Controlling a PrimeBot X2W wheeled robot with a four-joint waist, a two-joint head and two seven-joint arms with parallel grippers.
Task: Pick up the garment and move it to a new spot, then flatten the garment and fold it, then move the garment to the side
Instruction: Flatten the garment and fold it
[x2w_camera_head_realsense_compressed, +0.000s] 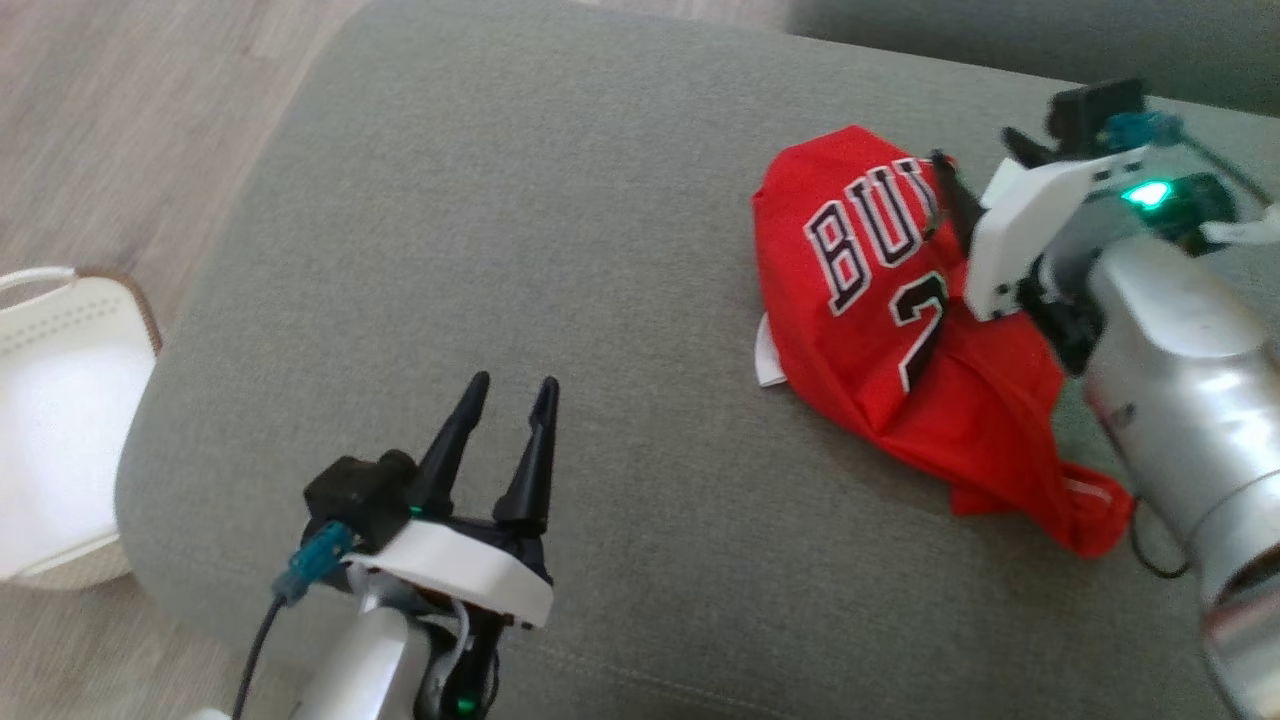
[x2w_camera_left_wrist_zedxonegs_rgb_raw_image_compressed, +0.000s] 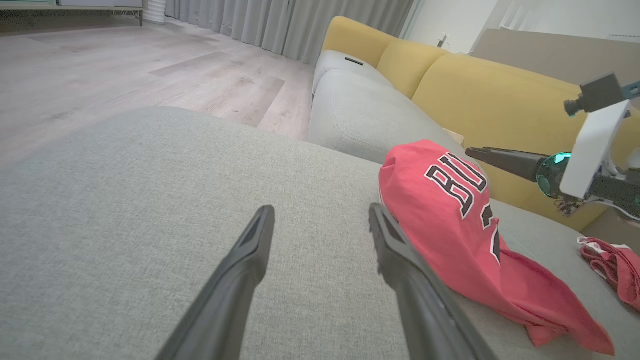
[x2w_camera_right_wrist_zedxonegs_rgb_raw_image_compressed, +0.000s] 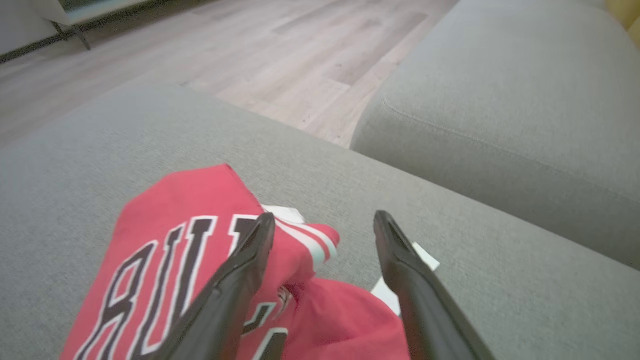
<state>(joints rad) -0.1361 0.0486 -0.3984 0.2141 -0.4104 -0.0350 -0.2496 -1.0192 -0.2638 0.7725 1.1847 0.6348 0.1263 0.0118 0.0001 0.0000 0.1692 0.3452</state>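
The garment (x2w_camera_head_realsense_compressed: 870, 330), a red jersey with black and white lettering, lies crumpled on the right part of a grey ottoman (x2w_camera_head_realsense_compressed: 560, 200). My right gripper (x2w_camera_head_realsense_compressed: 940, 170) hovers over its far edge, open, with nothing between the fingers. In the right wrist view the jaws (x2w_camera_right_wrist_zedxonegs_rgb_raw_image_compressed: 325, 217) stand apart above the garment's (x2w_camera_right_wrist_zedxonegs_rgb_raw_image_compressed: 165, 235) striped hem. My left gripper (x2w_camera_head_realsense_compressed: 514, 383) is open over bare cushion at the lower left, well apart from the cloth. From the left wrist, the garment (x2w_camera_left_wrist_zedxonegs_rgb_raw_image_compressed: 440, 210) lies just right of the open fingers (x2w_camera_left_wrist_zedxonegs_rgb_raw_image_compressed: 321, 209), and the right gripper's finger (x2w_camera_left_wrist_zedxonegs_rgb_raw_image_compressed: 500, 159) points over it.
A white basket (x2w_camera_head_realsense_compressed: 60, 400) stands on the wood floor (x2w_camera_head_realsense_compressed: 120, 120) left of the ottoman. A grey sofa seat (x2w_camera_left_wrist_zedxonegs_rgb_raw_image_compressed: 360, 110) with yellow back cushions (x2w_camera_left_wrist_zedxonegs_rgb_raw_image_compressed: 475, 95) sits beyond a narrow gap. The ottoman's left and middle are bare fabric.
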